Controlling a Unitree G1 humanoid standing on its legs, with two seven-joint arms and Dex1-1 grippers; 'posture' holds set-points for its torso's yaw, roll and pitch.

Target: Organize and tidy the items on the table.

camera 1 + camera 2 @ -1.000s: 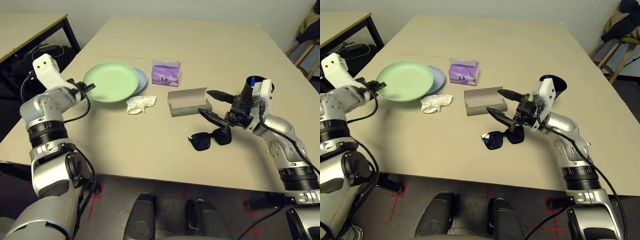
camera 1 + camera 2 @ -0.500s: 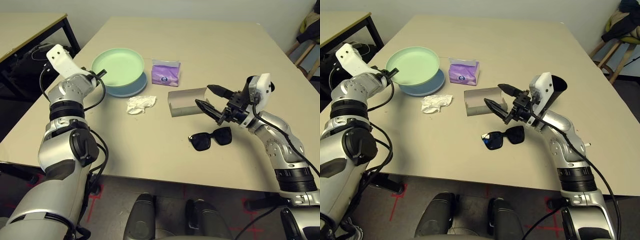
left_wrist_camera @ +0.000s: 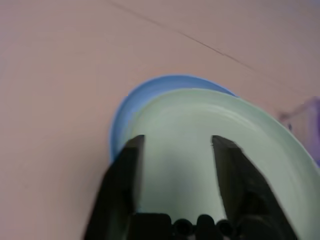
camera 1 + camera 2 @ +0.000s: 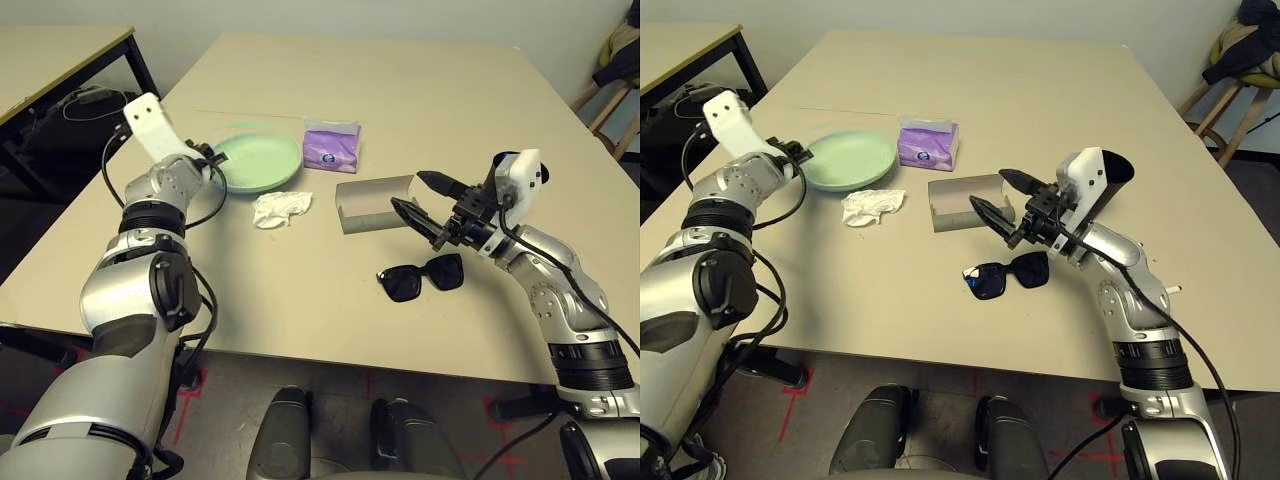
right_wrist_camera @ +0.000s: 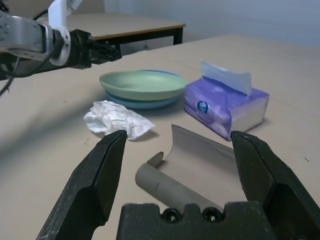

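In my left eye view, I see the pale green plate (image 4: 262, 160) in the upper left of the frame, lying over the pale blue plate (image 3: 126, 117), whose rim comes out on one side. The left gripper (image 3: 178, 136) is at the left edge of these plates, and its two fingers stand partly apart, with the green plate behind the space between them. Just to the right of the plates, in the upper middle, is the purple tissue pack (image 4: 331, 148), and just below the plates lies the crumpled white tissue (image 4: 281, 209). Near the centre I see the grey-brown glasses case (image 4: 378, 205), which lies open. The right gripper (image 5: 178, 132) is beside its right end, with fingers wide apart. Below the case, right of centre, are the black sunglasses (image 4: 421, 278). The black cup (image 4: 1117, 170) is in the right part of the frame, behind the right gripper; I cannot tell if they touch. All these items are on the large beige table (image 4: 400, 90). Farther out, a smaller table (image 4: 50, 60) is in the upper left corner.
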